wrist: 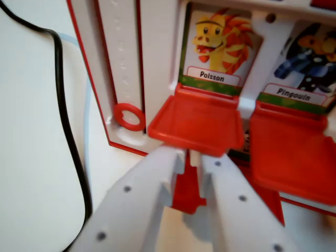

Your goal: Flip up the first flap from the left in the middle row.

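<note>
Gripper [193, 167] with white fingers [152, 184] slightly parted under the raised red flap [197, 123], grasp unclear, Poisson card [215, 47] exposed, Pingouin card [304, 63] beside, red ring slider [128, 116] left.

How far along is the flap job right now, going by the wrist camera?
Partly done: the red plastic flap under the "Poisson" picture card sits half raised, with the card uncovered. The white gripper is at its front edge, a red piece between the fingers. Left: tipping it fully up. The neighbouring red flap is still folded down.
</note>
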Controlling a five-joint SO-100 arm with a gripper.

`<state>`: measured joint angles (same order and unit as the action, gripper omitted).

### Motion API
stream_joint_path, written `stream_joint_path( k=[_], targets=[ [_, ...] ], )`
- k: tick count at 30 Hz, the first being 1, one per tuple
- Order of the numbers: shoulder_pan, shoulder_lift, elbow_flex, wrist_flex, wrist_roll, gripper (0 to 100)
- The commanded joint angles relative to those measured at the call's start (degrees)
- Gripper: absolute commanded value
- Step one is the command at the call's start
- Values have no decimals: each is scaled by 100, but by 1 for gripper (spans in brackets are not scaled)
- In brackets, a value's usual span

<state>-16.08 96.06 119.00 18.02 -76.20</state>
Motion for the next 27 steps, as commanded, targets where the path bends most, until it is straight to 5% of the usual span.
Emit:
stream_joint_path(
  k=[1, 27],
  targets=[
    [35, 9, -747, -132, -53, 0],
    [281, -299, -1529, 70, -70, 0]
  ],
)
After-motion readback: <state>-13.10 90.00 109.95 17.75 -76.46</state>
